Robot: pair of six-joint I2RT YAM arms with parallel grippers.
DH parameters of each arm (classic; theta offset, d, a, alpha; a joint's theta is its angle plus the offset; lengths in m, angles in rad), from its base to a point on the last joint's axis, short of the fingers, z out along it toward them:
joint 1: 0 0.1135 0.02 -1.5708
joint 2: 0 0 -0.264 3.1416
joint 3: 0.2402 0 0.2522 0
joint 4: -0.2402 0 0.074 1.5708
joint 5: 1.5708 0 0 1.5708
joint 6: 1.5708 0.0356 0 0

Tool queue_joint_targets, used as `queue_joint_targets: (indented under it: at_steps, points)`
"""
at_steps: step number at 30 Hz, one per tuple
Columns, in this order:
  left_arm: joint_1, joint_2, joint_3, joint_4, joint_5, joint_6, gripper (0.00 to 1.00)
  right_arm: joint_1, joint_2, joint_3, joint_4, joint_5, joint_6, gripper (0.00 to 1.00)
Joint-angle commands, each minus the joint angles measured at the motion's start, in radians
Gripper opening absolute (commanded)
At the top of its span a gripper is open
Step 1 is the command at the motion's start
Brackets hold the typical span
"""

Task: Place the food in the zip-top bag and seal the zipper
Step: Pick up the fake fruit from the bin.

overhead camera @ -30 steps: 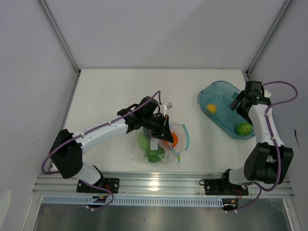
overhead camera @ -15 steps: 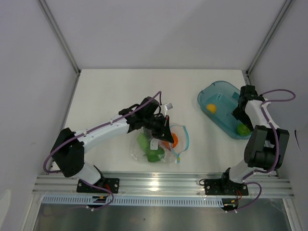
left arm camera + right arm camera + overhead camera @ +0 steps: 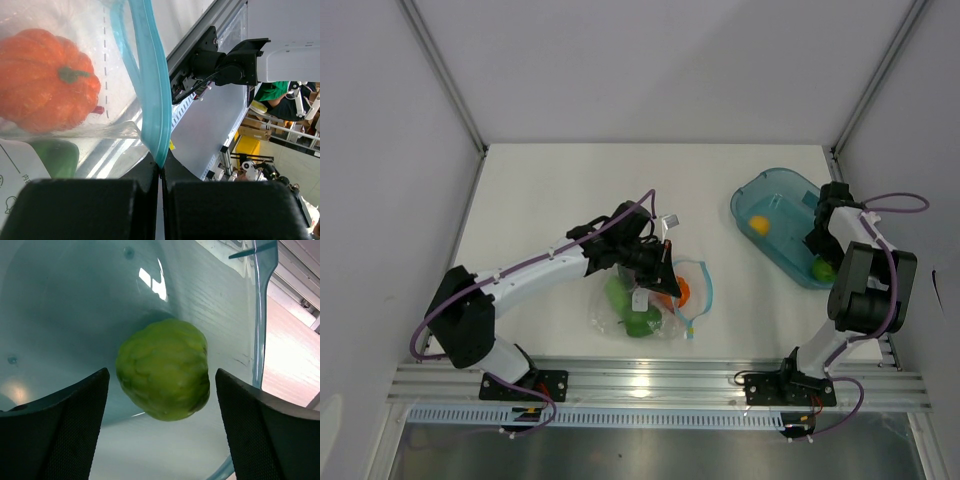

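The clear zip-top bag [image 3: 650, 305] lies near the table's front centre with an orange fruit [image 3: 682, 292] and green pieces [image 3: 640, 320] inside. My left gripper [image 3: 665, 272] is shut on the light blue zipper strip [image 3: 150, 90] at the bag's mouth; the orange fruit [image 3: 45, 80] shows through the plastic. My right gripper [image 3: 820, 252] is open inside the teal tray [image 3: 770, 200], its fingers either side of a lumpy green fruit [image 3: 164, 369], not touching it. A yellow lemon [image 3: 758, 223] lies in the same tray.
The teal oval tray stands at the right, close to the right wall post [image 3: 835, 150]. The aluminium rail [image 3: 650, 380] with both arm bases runs along the near edge. White walls enclose the table on left, back and right.
My right gripper has moved down and toward the near end of the tray, coming over the green fruit. The left gripper and the bag have stayed in place.
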Motion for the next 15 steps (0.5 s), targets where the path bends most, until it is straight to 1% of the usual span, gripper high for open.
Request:
queue_joint_targets:
  at_steps: [1,5,6,7,8,10,11,13,14,15]
  points:
    - [-0.003,-0.024,0.024,-0.001,0.015,0.008,0.01,-0.011,0.017,0.006,0.038,0.022,0.012,0.86]
    - [-0.003,-0.023,0.022,0.004,0.015,0.007,0.01,-0.012,0.028,-0.008,0.055,0.006,-0.005,0.76]
    - [-0.003,-0.023,0.022,0.002,0.015,0.007,0.0,-0.012,0.028,-0.008,0.066,-0.004,-0.011,0.67]
    - [-0.003,-0.023,0.024,0.002,0.015,0.007,0.01,-0.012,0.023,-0.01,0.072,-0.016,-0.019,0.61]
    - [-0.005,-0.024,0.022,0.001,0.016,0.007,0.01,-0.012,0.022,-0.01,0.076,-0.034,-0.028,0.47]
    - [-0.003,-0.026,0.024,-0.001,0.015,0.007,0.01,-0.012,0.013,-0.007,0.076,-0.045,-0.031,0.33]
    - [-0.005,-0.029,0.022,-0.002,0.015,0.007,0.01,-0.012,0.007,0.001,0.073,-0.069,-0.033,0.22]
    - [-0.003,-0.034,0.021,-0.001,0.013,0.007,0.01,-0.009,-0.009,0.013,0.064,-0.099,-0.034,0.15]
    - [-0.005,-0.034,0.019,-0.001,0.013,0.005,0.01,0.003,-0.035,0.016,0.055,-0.128,-0.037,0.1]
    - [-0.003,-0.035,0.019,-0.001,0.013,0.005,0.01,0.012,-0.056,0.024,0.05,-0.14,-0.041,0.07]
